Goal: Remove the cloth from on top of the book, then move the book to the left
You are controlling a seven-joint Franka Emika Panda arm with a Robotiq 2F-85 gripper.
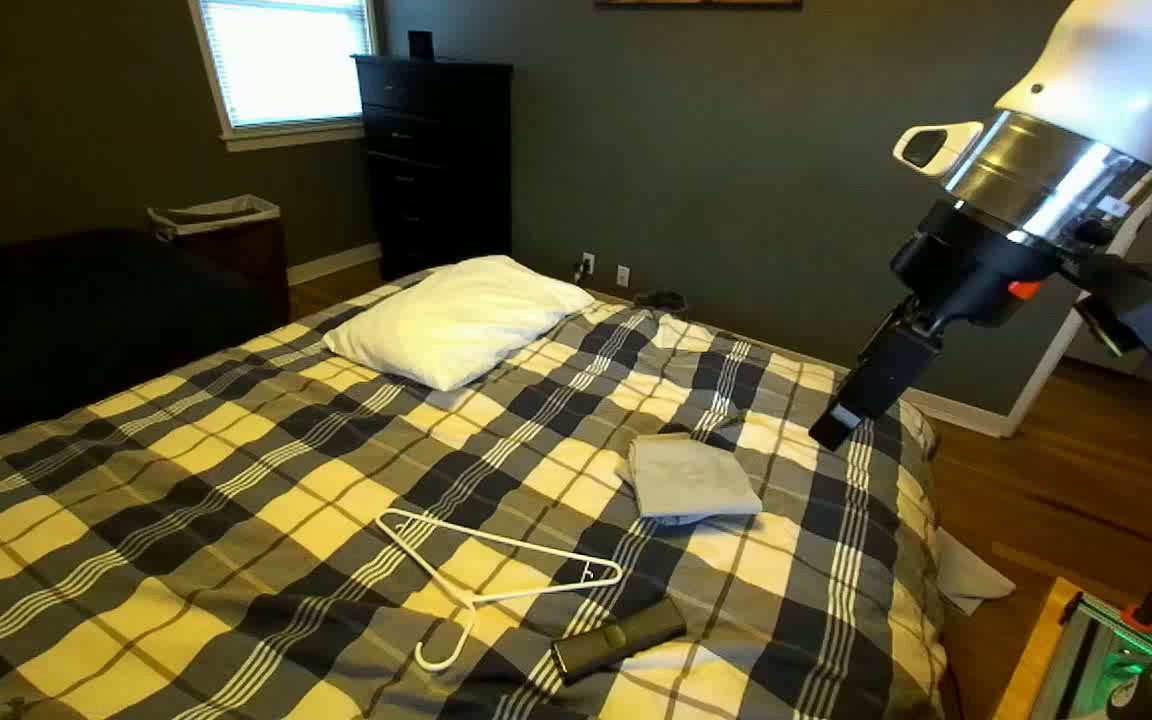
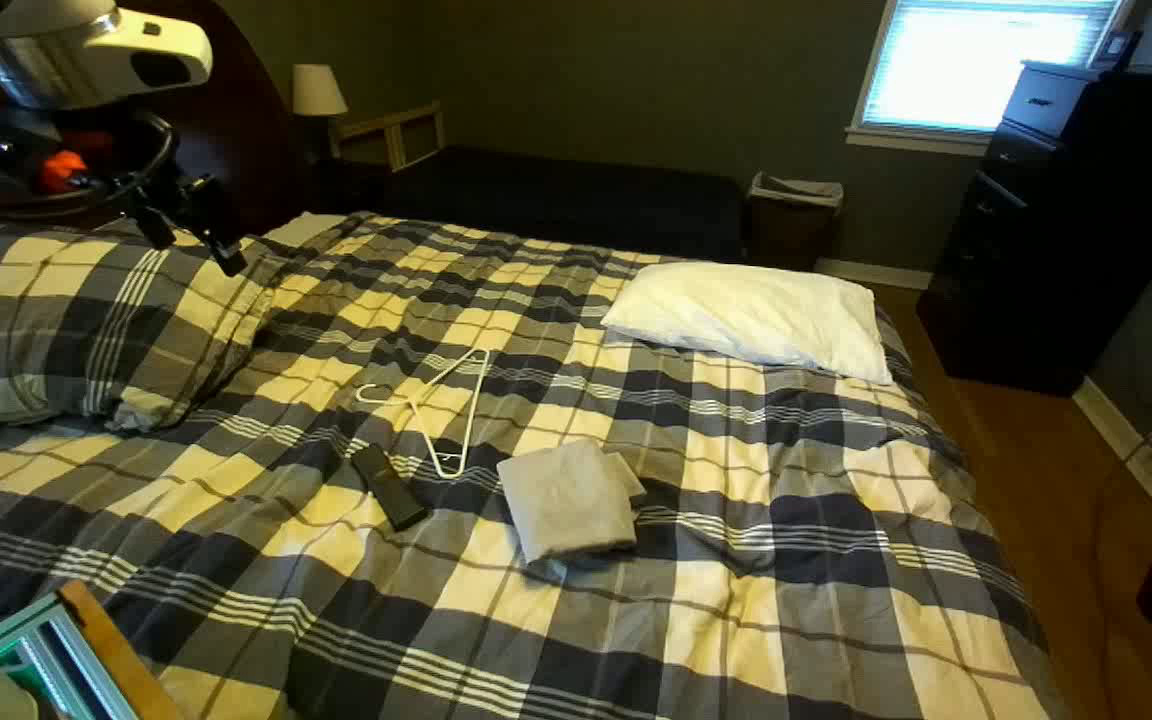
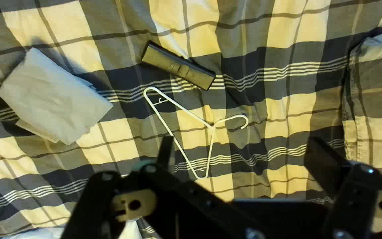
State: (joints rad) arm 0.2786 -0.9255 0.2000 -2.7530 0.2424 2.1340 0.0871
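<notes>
While a plaid-covered bed point(image 2: 786, 615) takes up most of the room before me, a single robot arm point(image 1: 1101, 90) reaches out above it, with its gripper point(image 3: 240, 142) raised well off the bed. The jaws are spread wide, two fingers point(image 3: 165, 151) standing apart with nothing held between them. Down on the bed, well apart from the gripper, lies the cloth point(image 3: 56, 99), pale and folded; in the wrist view it is ahead of the jaws and off to the left, past the finger on that side. Its long axis there slants from upper left to lower right, so one short end points roughly back toward the gripper. As the line from fingertip to fingertip runs straight across that view, oblique to the cloth's edges, my judgement is that the coming move calls for travel forward and toward that side, some turning of the gripper, then a descent. The book is presumably underneath at the same spot, its direction hidden from me. A narrow strip point(image 3: 38, 131) shows along the cloth's lower left edge there, and I cannot tell whether it is book or fold.
</notes>
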